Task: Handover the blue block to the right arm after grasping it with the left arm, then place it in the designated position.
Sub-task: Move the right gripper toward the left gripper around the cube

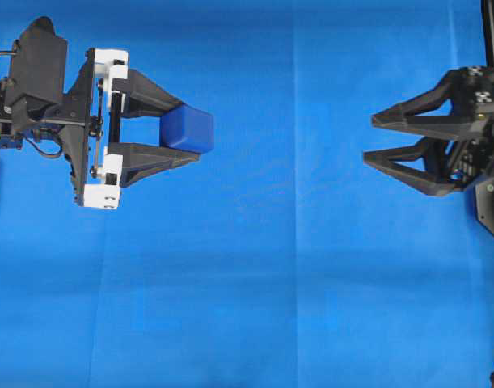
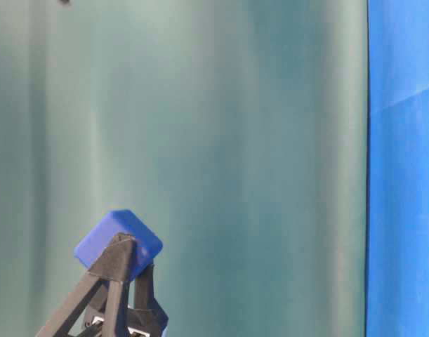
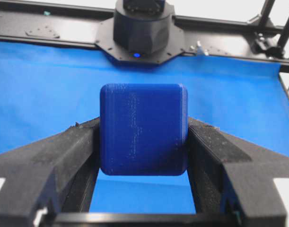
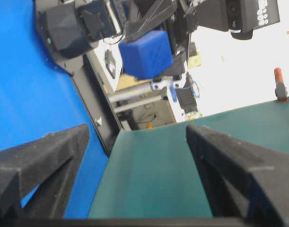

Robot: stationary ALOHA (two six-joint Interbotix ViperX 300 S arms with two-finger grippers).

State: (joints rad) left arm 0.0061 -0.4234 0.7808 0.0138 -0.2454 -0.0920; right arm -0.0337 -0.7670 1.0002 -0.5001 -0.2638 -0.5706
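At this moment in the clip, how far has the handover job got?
Done: the left claw grips the blue block by two opposite sides, lifted off the cloth. In hand: the right claw faces it with jaws wide, a clear gap between them. Left: closing that gap, passing the block over, and placing it on the cloth.

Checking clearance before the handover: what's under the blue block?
Only blue cloth shows below the blue block, held aloft by the left gripper; cloth directly beneath is covered.
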